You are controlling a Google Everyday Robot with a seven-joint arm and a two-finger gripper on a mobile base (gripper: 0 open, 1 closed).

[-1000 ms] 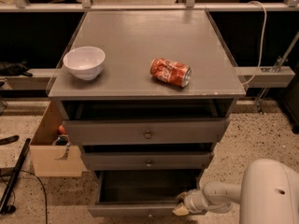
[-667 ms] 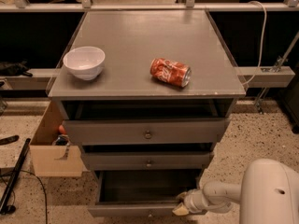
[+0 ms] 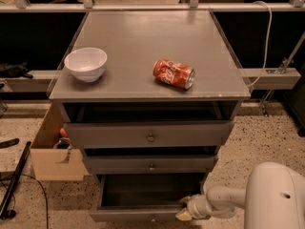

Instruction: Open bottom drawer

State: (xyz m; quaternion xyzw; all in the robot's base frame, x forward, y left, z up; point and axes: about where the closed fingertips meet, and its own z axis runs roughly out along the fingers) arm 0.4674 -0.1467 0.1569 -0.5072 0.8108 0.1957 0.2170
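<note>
Our pincer (image 3: 187,213) is down low, right at the front right corner of the bottom drawer (image 3: 128,215). It looks like it is touching the drawer's front there. We cannot tell how wide it is open, or if it has hold of anything. The drawer runs off to the left of the pincer. It is pulled out, and we can see down into its dark inside.

Since a moment ago, almost nothing has moved. The pincer is in the same spot, and the drawer sticks out just as far as it did. We think this means the pulling is done, or nearly done, and the job is about finished.

Just above the pincer and a bit further back is the middle drawer (image 3: 151,165). Above that is the top drawer (image 3: 150,137). Both look a little way out too. Well off to the left of the pincer, a cardboard box (image 3: 50,163) sits on the floor. High above and far behind the pincer is the top of the grey table (image 3: 143,32). A white bowl (image 3: 86,63) stands on it, and a red soda can (image 3: 174,74) lies there on its side.
</note>
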